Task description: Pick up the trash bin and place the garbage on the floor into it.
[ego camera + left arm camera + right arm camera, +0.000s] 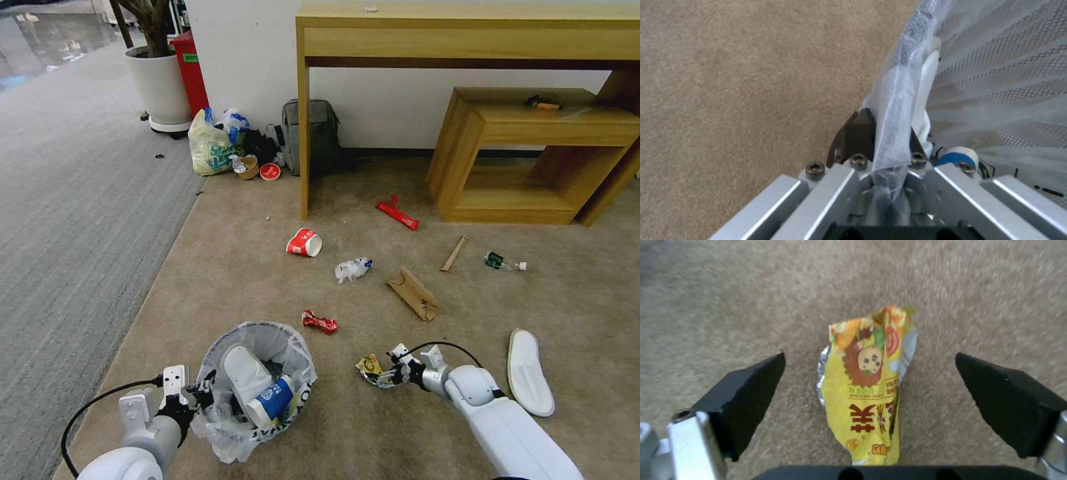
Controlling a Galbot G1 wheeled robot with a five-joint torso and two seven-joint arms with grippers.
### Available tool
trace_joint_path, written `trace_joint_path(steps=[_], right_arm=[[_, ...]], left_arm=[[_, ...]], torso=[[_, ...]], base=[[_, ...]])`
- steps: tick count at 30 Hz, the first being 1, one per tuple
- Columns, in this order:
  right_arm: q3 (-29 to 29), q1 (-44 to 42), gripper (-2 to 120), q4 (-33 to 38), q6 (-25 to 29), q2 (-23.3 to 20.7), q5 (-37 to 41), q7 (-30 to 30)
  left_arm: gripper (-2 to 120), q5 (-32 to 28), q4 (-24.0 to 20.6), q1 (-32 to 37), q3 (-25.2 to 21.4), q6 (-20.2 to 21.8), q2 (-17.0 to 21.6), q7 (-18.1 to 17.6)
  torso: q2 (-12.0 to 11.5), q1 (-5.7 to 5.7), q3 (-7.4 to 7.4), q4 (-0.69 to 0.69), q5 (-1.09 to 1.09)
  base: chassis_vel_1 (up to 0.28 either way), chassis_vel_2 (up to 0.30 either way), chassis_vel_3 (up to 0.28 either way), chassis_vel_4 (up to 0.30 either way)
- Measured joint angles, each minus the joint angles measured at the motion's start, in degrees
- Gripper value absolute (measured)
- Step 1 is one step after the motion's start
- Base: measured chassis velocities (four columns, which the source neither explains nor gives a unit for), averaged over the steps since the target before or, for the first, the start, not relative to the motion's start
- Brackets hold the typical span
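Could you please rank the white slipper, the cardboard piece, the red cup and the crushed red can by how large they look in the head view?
1. White slipper, nearest the camera, which flatters it.
2. Cardboard piece.
3. Red cup, close to the cardboard and farther off, so unsure.
4. Crushed red can.

Bare floor [729, 290] flanks the wrapper [867, 386] (wide-spread right claw [869, 396] straddles it).

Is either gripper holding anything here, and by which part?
Left gripper holds the trash bin by its bag-lined rim. Right gripper is open around a yellow wrapper, not gripping.
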Motion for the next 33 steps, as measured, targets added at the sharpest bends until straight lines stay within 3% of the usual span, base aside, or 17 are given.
trace_joint_path(steps=[21, 27, 33], right_arm=[[0.95, 2.98, 23, -8.68, 1.14, 5.22, -1.73, 1.91], [0.89, 3.08, 0, -8.96, 1.34, 5.72, -1.85, 2.69], [1.23, 1.88, 0, -6.48, 1.35, 5.17, -1.67, 3.64]], left_arm=[[0, 0.09, 0.83, -0.15, -0.04, 0.0, 0.09, -0.02], [0, 0.03, 0.89, -0.18, -0.18, 0.01, 0.13, 0.03], [0, 0.02, 0.98, -0.22, -0.07, 0.01, 0.09, 0.03]], torso=[[0.01, 0.0, -0.02, -0.04, -0.06], [0.0, 0.0, -0.01, 0.0, 0.03], [0.0, 0.0, 0.0, 0.01, 0.04]], base=[[0.0, 0.0, 0.0, 0.0], [0.0, 0.0, 0.0, 0.0], [0.0, 0.0, 0.0, 0.0]])
